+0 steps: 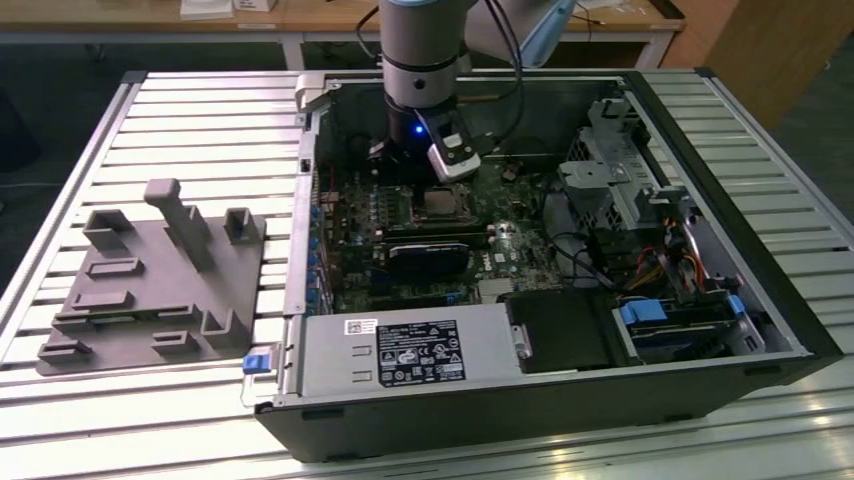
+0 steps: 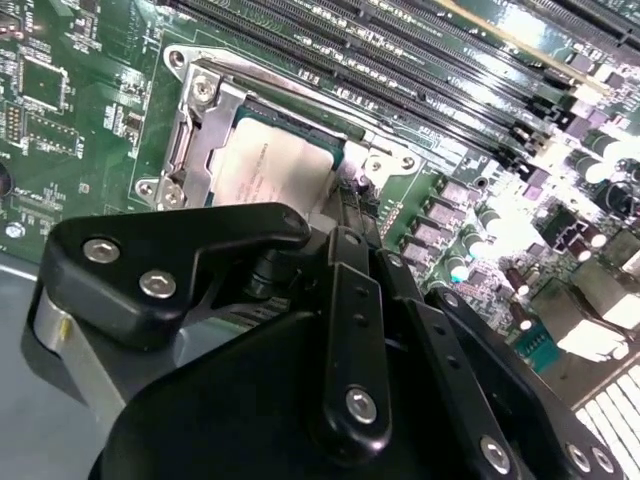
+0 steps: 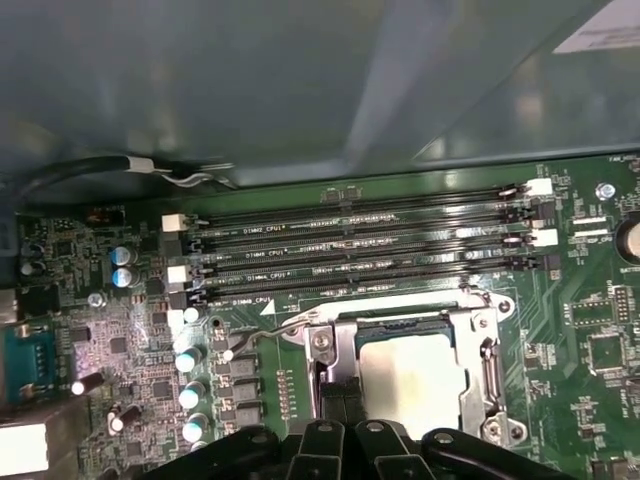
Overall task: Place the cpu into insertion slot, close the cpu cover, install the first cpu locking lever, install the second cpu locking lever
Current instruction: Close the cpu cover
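1. Slatted aluminium table [image 1: 200,110] fills the room's middle, a wooden desk [image 1: 160,20] runs behind it, and an open black computer case [image 1: 787,330] lies on its side on the slats
2. From above, the arm [image 1: 424,60] comes straight down into the case, its wrist low over the green motherboard [image 1: 527,255]
3. In the first wrist view the gripper [image 3: 340,400] points down at one edge of the socket; its two dark fingers are closed tight together with nothing visible between them
4. Just past the fingertips sits the cpu [image 3: 410,385], silvery top up, lying flat in the insertion slot [image 3: 395,325]
5. Around the chip, the cpu cover [image 3: 490,375] looks folded down, its metal frame bordering the chip
6. One thin wire lever [image 3: 268,337] sticks out from the socket's corner towards a row of small capacitors [image 3: 190,395]
7. Four long memory slots [image 3: 350,245] run just beyond the socket
8. Crowding in close are a black graphics card [image 1: 427,255] just in front of the socket in the exterior view, a grey power supply box [image 1: 400,355] at the case's near edge, and a drive cage [image 1: 627,180] with cables towards the exterior view's right
9. Well apart, on the exterior view's left, a grey moulded fixture tray [image 1: 154,290] rests on the table
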`<action>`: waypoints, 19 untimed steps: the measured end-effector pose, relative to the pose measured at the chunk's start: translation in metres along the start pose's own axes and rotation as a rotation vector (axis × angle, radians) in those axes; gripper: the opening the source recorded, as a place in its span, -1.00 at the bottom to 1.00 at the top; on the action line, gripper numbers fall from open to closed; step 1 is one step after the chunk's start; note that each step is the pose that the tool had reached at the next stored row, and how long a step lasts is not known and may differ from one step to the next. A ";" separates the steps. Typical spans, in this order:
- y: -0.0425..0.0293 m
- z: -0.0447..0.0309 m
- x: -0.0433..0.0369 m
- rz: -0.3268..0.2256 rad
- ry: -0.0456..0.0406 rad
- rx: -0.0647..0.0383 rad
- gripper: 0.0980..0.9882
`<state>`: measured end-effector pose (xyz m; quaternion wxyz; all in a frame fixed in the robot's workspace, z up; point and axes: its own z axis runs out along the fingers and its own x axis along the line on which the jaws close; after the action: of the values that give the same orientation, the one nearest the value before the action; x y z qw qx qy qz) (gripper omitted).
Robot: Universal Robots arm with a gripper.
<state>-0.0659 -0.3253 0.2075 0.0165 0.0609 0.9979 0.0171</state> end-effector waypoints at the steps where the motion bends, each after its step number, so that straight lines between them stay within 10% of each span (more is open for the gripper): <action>1: 0.0000 -0.0012 0.0000 0.000 0.0001 0.000 -0.98; 19: 0.0031 -0.0010 -0.0250 0.000 0.0006 0.000 -0.98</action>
<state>-0.0408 -0.3254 0.2094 0.0162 0.0609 0.9979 0.0170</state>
